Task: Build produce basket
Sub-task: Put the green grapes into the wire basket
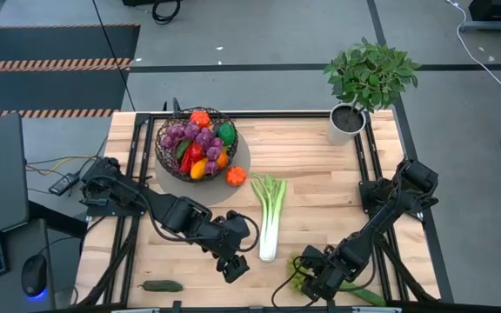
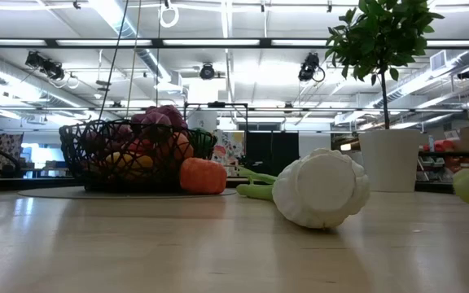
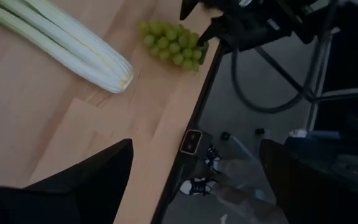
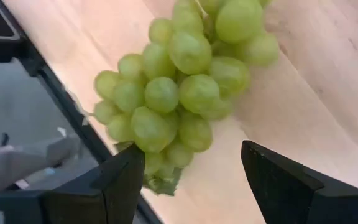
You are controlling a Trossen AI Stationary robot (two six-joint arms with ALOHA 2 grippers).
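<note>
The dark wire basket stands at the far left on a grey mat, filled with purple vegetables, peppers and other produce. An orange fruit lies beside it, and the leek lies mid-table. A bunch of green grapes lies by the near edge. My right gripper is open just above the bunch's near end, one finger on either side. My left gripper hangs open above bare table, left of the leek's white end.
A potted plant in a white pot stands at the far right corner. A small cucumber lies at the near left edge, and another green vegetable lies right of my right gripper. The grapes lie close to the table's near edge.
</note>
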